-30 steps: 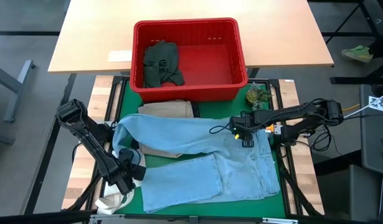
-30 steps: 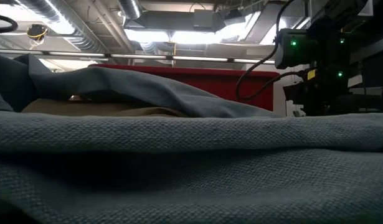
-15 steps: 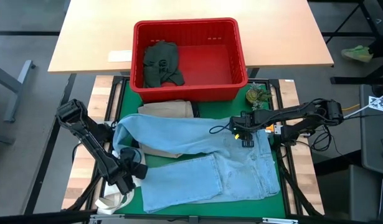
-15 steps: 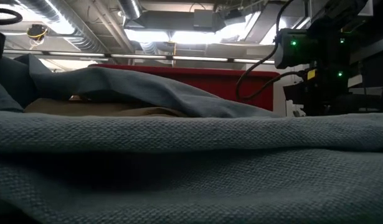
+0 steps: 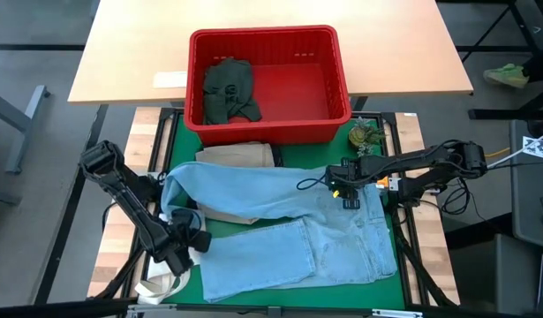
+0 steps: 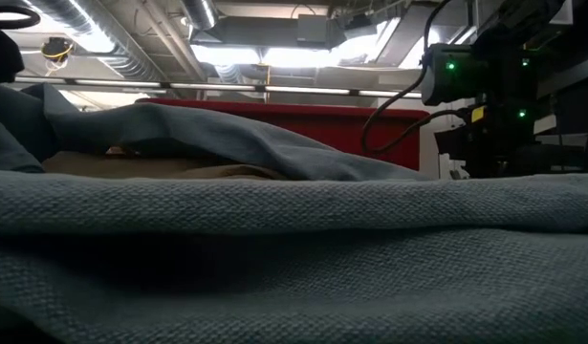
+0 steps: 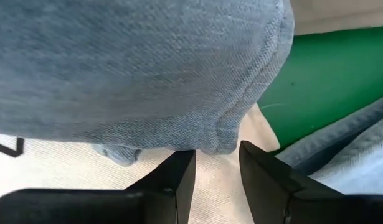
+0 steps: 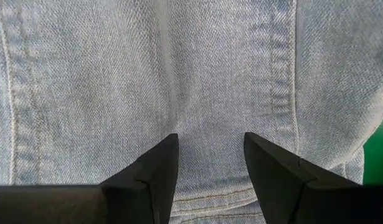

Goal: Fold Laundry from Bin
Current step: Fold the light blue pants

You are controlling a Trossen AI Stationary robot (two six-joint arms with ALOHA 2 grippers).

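Denim in light blue, the light blue jeans [image 5: 289, 230], is spread across the green mat [image 5: 178, 132]. At its left edge the left gripper [image 7: 215, 171] is seen with fingers parted, nothing clamped between them. A dark green piece [image 5: 229, 88] is held in the red bin [image 5: 340, 62]. Over the waistband, the right gripper [image 8: 210, 155] is poised, spread wide, empty.

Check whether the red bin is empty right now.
No. A dark green garment lies bunched in the left part of the red bin, seen from above.
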